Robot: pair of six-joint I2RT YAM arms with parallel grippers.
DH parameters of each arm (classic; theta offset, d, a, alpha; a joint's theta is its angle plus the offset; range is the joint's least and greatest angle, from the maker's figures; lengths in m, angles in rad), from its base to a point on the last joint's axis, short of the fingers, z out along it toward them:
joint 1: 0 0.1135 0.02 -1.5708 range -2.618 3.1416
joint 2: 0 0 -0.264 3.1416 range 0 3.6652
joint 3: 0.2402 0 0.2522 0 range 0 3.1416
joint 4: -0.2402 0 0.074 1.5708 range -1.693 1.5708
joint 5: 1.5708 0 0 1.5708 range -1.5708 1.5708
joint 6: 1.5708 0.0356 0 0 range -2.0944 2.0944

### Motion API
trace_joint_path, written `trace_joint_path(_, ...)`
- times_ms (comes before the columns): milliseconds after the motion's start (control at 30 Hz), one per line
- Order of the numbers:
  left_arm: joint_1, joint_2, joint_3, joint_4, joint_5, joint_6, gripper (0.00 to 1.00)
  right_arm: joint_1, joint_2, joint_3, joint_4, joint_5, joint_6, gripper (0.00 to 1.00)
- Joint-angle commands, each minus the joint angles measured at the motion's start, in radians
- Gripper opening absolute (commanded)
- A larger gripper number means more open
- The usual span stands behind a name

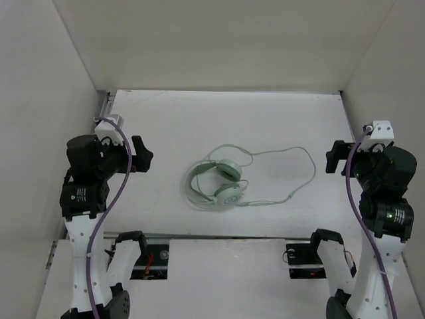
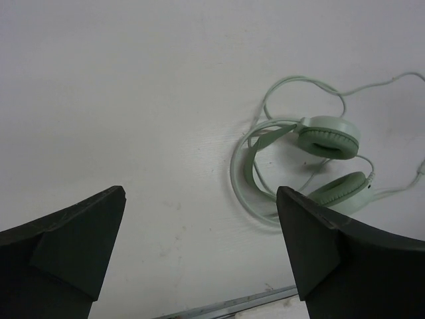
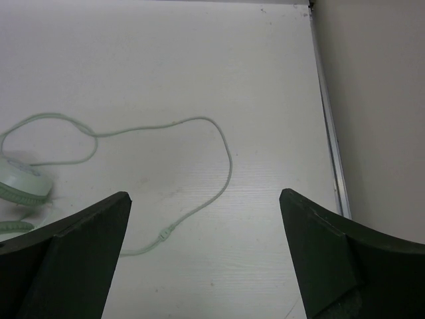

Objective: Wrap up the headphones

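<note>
The pale mint-green headphones (image 1: 228,194) lie flat in the middle of the white table, headband to the left and the two earcups side by side. Their thin cable (image 1: 311,169) runs out in a loose loop to the right. My left gripper (image 1: 141,157) is open and empty, held above the table left of the headphones. In the left wrist view the headphones (image 2: 329,136) lie ahead and to the right of the gripper (image 2: 199,226). My right gripper (image 1: 334,159) is open and empty, right of the cable loop. The right wrist view shows the gripper (image 3: 206,226) above the cable (image 3: 229,159), with one earcup (image 3: 20,179) at the left edge.
White walls enclose the table on the left, back and right (image 3: 372,100). A metal rail (image 3: 329,133) runs along the foot of the right wall, and another (image 2: 226,307) along the near edge. The end of a metal rail sits at the back left corner.
</note>
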Motion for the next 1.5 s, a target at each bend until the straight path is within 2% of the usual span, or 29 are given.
trace_joint_path(0,-0.02,0.005,0.006,0.024,0.015,-0.065,1.0,-0.005,-0.066,-0.015,0.11,-0.01,0.016,1.0)
trace_joint_path(267,-0.067,-0.001,-0.075,0.093,-0.043,-0.078,1.0,-0.015,-0.099,-0.114,0.177,-0.013,-0.012,1.0)
trace_joint_path(400,-0.115,0.006,-0.106,0.157,-0.069,-0.078,1.0,-0.022,-0.151,-0.206,0.275,0.004,-0.013,1.0)
trace_joint_path(533,-0.188,0.08,-0.115,0.185,-0.101,-0.084,1.0,-0.024,-0.17,-0.261,0.377,0.082,-0.056,1.0)
trace_joint_path(633,-0.256,0.138,-0.149,0.182,-0.094,-0.13,0.97,-0.024,-0.103,-0.266,0.348,0.104,-0.065,1.0)
trace_joint_path(833,-0.434,0.14,-0.32,0.235,-0.113,-0.225,0.96,-0.082,-0.084,-0.307,0.308,-0.068,0.028,1.0)
trace_joint_path(1033,-0.505,0.164,-0.468,0.304,-0.17,-0.332,0.93,-0.087,-0.096,-0.304,0.378,-0.125,0.076,1.0)
trace_joint_path(1100,-0.514,0.213,-0.483,0.327,-0.214,-0.335,0.93,-0.073,-0.09,-0.304,0.389,-0.143,0.082,1.0)
trace_joint_path(1133,-0.52,0.295,-0.464,0.353,-0.265,-0.332,0.93,-0.061,-0.084,-0.303,0.398,-0.183,0.094,1.0)
trace_joint_path(1467,-0.56,0.55,-0.371,0.478,-0.336,-0.352,0.91,-0.039,-0.086,-0.314,0.44,-0.241,0.143,1.0)
